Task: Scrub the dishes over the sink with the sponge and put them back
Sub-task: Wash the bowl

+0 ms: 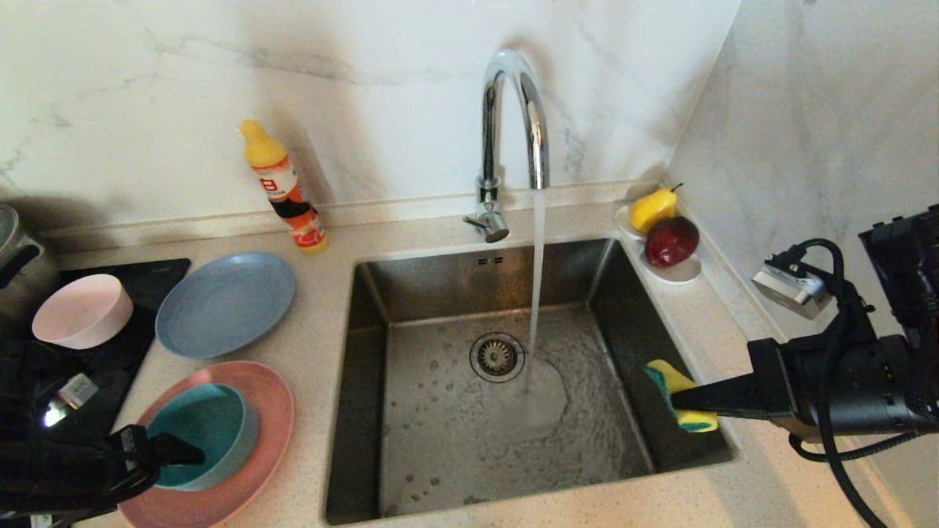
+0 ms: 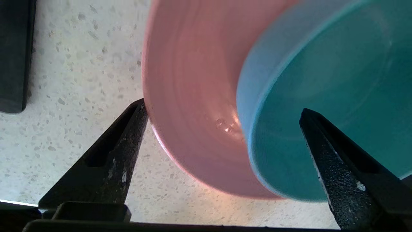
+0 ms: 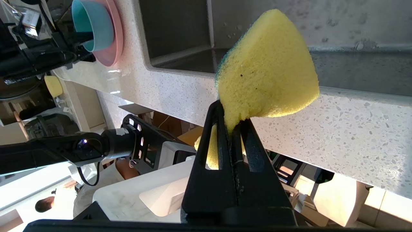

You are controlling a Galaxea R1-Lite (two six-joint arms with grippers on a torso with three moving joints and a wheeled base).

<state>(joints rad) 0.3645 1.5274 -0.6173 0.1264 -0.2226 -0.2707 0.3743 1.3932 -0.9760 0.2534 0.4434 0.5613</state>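
Note:
The teal bowl (image 1: 202, 422) stands on the salmon-pink plate (image 1: 268, 411) at the counter's front left. My left gripper (image 1: 172, 451) hangs open at the bowl's near side. In the left wrist view the left gripper (image 2: 222, 106) has one finger over the teal bowl (image 2: 322, 64) and the other just outside the pink plate's (image 2: 193, 96) rim, gripping neither. The blue-grey plate (image 1: 224, 304) and the pale pink bowl (image 1: 81, 312) lie farther back. Over the sink's (image 1: 433, 293) right edge, my right gripper (image 1: 675, 400) is shut on the yellow sponge (image 1: 678, 381) (image 3: 267, 74).
Water runs from the faucet (image 1: 513, 110) onto the sink floor beside the drain strainer (image 1: 497, 356). A dish soap bottle (image 1: 286, 191) stands near the back wall. A white dish (image 1: 678, 271) with a pear and an apple sits back right. A black cooktop (image 1: 139, 279) lies at left.

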